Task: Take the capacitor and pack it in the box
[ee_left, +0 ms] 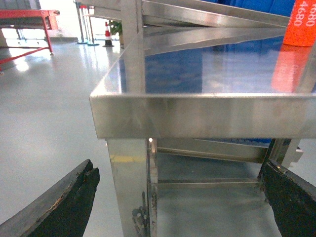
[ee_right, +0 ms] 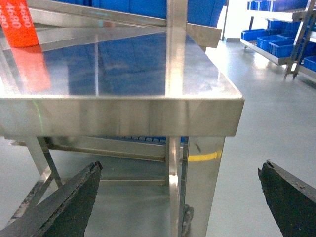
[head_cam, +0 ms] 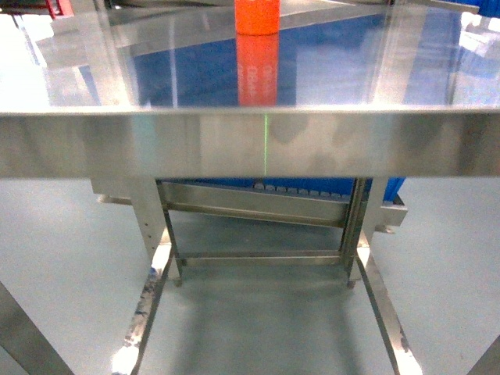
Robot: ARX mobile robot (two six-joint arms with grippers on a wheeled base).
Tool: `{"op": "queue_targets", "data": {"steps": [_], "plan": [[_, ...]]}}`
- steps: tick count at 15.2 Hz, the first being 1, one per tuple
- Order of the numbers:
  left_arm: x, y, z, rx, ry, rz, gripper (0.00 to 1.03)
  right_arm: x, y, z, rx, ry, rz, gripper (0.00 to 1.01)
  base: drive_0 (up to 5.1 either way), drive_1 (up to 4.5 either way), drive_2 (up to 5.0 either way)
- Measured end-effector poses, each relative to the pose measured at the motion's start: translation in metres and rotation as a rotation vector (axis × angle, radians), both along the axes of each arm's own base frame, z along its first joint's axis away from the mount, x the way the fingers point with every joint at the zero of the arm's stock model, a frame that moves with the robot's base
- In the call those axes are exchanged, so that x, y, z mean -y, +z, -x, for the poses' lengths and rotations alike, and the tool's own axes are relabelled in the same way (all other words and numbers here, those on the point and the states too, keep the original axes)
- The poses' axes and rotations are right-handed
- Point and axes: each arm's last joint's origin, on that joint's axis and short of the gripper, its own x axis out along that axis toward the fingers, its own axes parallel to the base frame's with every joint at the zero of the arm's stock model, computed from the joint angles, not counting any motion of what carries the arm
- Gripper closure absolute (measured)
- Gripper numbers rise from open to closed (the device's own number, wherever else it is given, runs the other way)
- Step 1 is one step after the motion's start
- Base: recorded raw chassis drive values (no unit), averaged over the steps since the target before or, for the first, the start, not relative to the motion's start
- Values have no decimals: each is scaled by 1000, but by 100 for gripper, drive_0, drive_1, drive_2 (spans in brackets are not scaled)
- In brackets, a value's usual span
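The capacitor (head_cam: 257,16), an orange upright cylinder with white printed numbers, stands near the middle of the steel table (head_cam: 250,144). It shows at the top right of the left wrist view (ee_left: 302,22) and at the top left of the right wrist view (ee_right: 19,22). My left gripper (ee_left: 178,168) hangs open below the table's near left corner, nothing between its dark fingers (ee_left: 64,202). Under the near right corner my right gripper (ee_right: 181,165) is open and empty too. Neither gripper shows in the head view. The box is out of view.
The table's front rim (ee_left: 197,116) and corner legs (ee_left: 131,187) (ee_right: 177,187) stand close in front of both grippers. Blue bins (head_cam: 312,187) sit behind the table's lower frame. Shelves with blue bins (ee_right: 276,39) stand at the right, a red frame (ee_left: 24,17) at the left.
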Motion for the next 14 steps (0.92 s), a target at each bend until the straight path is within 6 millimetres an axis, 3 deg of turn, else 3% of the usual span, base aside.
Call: {"op": "queue_targets", "data": {"steps": [14], "plan": [[0,0,0,0,-1,0,5,0,0,0,0,-1,-1,3,0,0,0]]}}
